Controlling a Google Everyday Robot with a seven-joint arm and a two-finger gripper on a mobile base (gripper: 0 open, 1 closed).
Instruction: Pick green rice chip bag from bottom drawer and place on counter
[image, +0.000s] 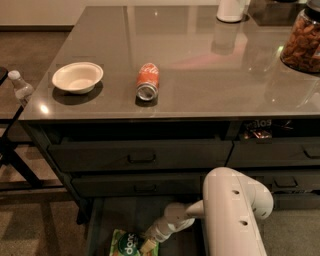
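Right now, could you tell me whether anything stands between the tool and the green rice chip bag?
Nothing visible does. The tool is down in the bottom drawer, right at the edge of the green rice chip bag, with no other item between them.

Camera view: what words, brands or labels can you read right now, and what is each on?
"donc", roughly, in white on the dark round logo of the green rice chip bag, lying in the bottom drawer at the gripper.
White script on the red soda can on the counter: too blurred to read.
Pale lettering in the gap under the counter, right side: too blurred to read.
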